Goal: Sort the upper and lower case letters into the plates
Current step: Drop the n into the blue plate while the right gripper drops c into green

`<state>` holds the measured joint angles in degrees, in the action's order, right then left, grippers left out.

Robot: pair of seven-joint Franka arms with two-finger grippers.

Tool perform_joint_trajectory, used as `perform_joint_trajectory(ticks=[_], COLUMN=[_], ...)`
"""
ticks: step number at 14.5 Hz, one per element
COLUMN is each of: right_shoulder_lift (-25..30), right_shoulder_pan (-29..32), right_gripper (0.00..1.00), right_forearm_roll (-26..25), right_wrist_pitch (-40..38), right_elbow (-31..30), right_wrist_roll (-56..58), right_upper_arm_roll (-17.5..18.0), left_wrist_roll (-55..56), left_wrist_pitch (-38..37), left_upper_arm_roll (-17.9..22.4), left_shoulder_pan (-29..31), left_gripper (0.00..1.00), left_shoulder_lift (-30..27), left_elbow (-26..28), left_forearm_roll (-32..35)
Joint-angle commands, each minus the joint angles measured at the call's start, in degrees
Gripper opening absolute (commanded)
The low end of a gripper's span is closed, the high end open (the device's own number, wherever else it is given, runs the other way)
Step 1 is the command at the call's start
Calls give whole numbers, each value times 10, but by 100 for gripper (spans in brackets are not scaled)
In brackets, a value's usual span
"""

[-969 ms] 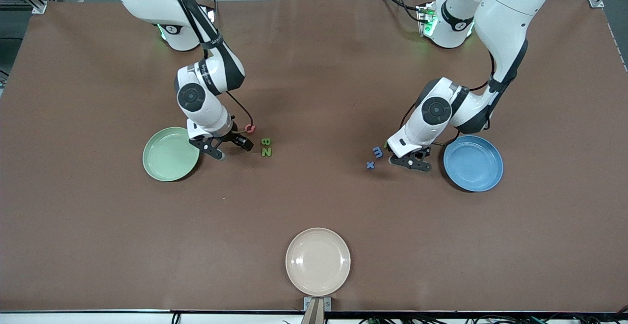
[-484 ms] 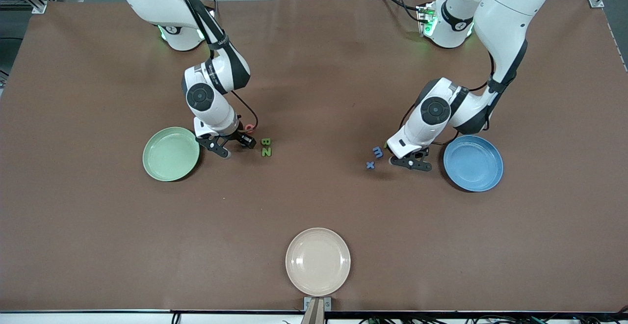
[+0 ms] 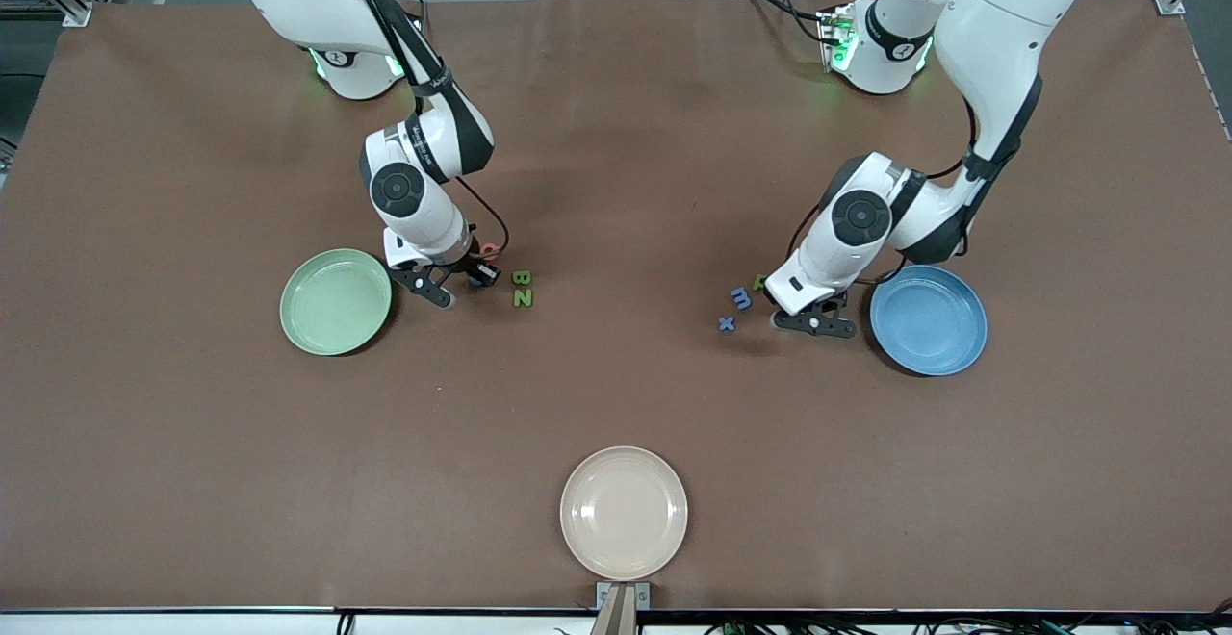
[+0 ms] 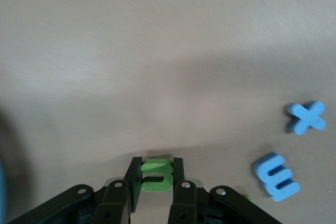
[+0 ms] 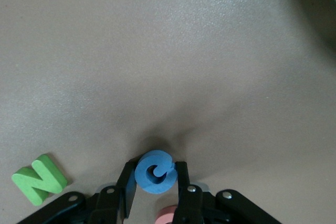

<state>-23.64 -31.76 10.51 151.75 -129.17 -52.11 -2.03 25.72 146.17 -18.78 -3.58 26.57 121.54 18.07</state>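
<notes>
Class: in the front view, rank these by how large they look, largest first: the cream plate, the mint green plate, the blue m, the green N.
1. Cream plate, nearest the camera.
2. Mint green plate.
3. Blue m and green N: alike, unranked.

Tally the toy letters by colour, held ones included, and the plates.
Green chunky toy letters: 4, one in left gripper
Blue chunky toy letters: 3, one in right gripper
Pink chunky toy letter: 1
Round shallow plates: 3
Total: 11
</notes>
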Motion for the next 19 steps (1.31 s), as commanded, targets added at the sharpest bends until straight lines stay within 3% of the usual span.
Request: perform_joint_trajectory(ticks=[1, 6, 10, 13, 16, 19], right_shoulder_lift=[7, 83, 119, 121, 115, 106], right_shoulder_pan=[1, 74, 159, 191, 228, 239], right_gripper=[0, 0, 0, 0, 0, 0], right_forearm_roll=[4, 1, -38, -54, -54, -54], right_wrist_pitch=[-22, -161, -179, -155, -65, -9], right_elbow=[4, 23, 12, -12, -64, -97], right_wrist_roll=[3, 162, 304, 352, 408, 431], right_upper_arm_roll=[-8, -42, -46, -46, -45, -44], left_wrist_roll=[-44, -207, -323, -343, -372, -379], left_wrist_pitch=[-71, -100, -80, -40, -23, -11], left_upper_arm_roll=[-2, -6, -6, -6, -4, -6], left_shoulder_pan=[34, 137, 206, 234, 237, 262], left_gripper=[10, 10, 10, 10, 10, 14], left_shoulder_lift=[-73, -128, -116, -81, -57, -35], left_elbow=[8, 40, 45, 45, 43, 42], left_forearm_roll=[13, 14, 14, 14, 17, 71])
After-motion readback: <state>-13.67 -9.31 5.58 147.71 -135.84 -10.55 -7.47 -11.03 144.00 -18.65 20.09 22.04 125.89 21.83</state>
